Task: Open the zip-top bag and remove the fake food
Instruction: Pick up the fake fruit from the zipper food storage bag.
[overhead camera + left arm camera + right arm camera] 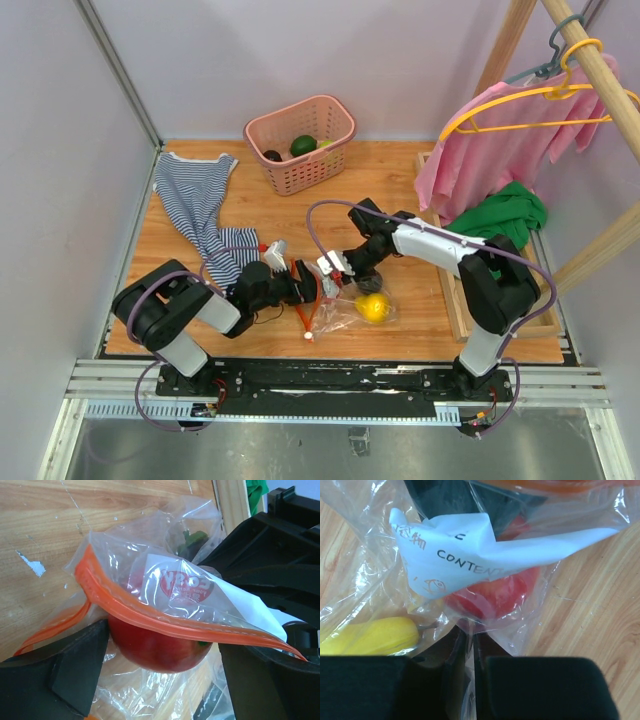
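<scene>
far left: a striped shirt (195,205) lies crumpled on the wooden surface (250,215).

left of centre: the left fingers (303,284) reach toward the middle of the near edge. in the left wrist view we see them spread wide, one on each side of the bag's mouth, gripping nothing.

rear centre: a pink basket (312,165) stands on the surface, well apart from the arms. it holds a dark green piece (303,145) and a darker piece (272,155).

centre: the zip-top bag (345,312) lies on the surface at the near edge, between the two arms. its red-orange zip strip (150,612) bows over a red apple (160,647) inside the bag. a yellow fruit (374,307) sits in the bag's right end. a white label (470,555) with handwriting lies over the apple.

right of centre: the right fingers (335,268) come in from the right. they are closed to a thin slit and pinch clear bag film just beside the apple.

far right: a pink garment (500,150) hangs on a yellow hanger (520,95) above a green cloth (505,215).
</scene>
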